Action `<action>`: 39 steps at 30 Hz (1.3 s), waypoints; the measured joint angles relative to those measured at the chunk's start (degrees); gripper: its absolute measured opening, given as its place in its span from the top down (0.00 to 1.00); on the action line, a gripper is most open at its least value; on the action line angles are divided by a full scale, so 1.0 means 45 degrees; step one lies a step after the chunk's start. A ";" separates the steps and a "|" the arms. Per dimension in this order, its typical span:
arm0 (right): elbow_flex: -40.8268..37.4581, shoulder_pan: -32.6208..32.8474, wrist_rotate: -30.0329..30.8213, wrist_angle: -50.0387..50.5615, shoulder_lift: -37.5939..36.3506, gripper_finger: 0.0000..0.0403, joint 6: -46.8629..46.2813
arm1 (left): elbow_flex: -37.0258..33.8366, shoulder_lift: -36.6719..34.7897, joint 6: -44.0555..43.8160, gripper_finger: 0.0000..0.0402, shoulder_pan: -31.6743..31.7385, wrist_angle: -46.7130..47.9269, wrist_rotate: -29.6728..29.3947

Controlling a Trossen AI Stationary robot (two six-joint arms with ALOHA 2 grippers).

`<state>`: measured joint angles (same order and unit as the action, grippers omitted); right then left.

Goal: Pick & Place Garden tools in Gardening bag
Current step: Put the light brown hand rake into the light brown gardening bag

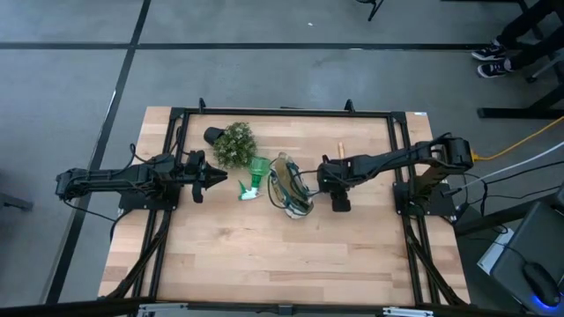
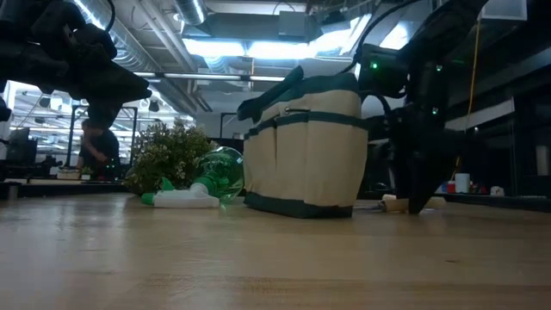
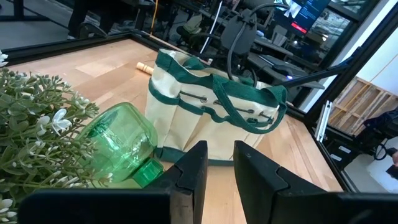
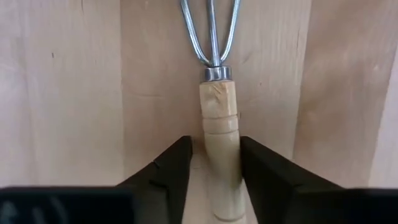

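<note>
The beige gardening bag [image 1: 291, 187] with green trim stands upright at the table's middle, and also shows in the low view [image 2: 306, 146] and the left wrist view [image 3: 211, 106]. A green-and-white plastic piece [image 1: 252, 179] [image 3: 124, 140] lies on its side left of the bag. A wooden-handled tool with metal tines [image 4: 219, 106] lies flat on the table right of the bag. My right gripper [image 4: 214, 168] points down, open, its fingers on either side of the handle. My left gripper [image 3: 219, 168] is open and empty, left of the plastic piece. I see no pruning shears. My right gripper comes at the wooden handle [image 4: 221, 146] from above, a little behind the metal collar, fingers across it. A strip of table shows between one finger [image 4: 171, 168] and the handle. The other finger [image 4: 264, 168] lies close against it; I cannot tell whether it touches.
A bushy green plant [image 1: 233, 145] in a black pot lies on its side behind the plastic piece, close to my left gripper [image 1: 218, 179]. A black frame rail [image 1: 291, 113] runs around the table. Bare wood lies toward the near edge [image 1: 282, 255].
</note>
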<state>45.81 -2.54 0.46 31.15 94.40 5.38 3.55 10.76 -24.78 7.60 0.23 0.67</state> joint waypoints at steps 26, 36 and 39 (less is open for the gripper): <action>-0.0086 0.0747 -0.2876 0.0419 -0.1618 0.84 -0.9131 | 0.0000 0.0000 -0.0003 0.82 -0.0004 0.0000 0.0004; -0.0067 0.0660 -0.2668 0.0164 -0.2585 0.84 -1.2501 | 0.0000 0.0000 -0.0002 0.82 -0.0001 0.0001 0.0005; -0.0066 0.0550 -0.2224 0.0084 -0.3133 0.84 -1.3091 | 0.0000 0.0000 0.0001 0.82 -0.0005 0.0002 0.0005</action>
<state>45.52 -0.07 -9.55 31.53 80.31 -53.53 3.55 10.76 -24.77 7.57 0.24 0.69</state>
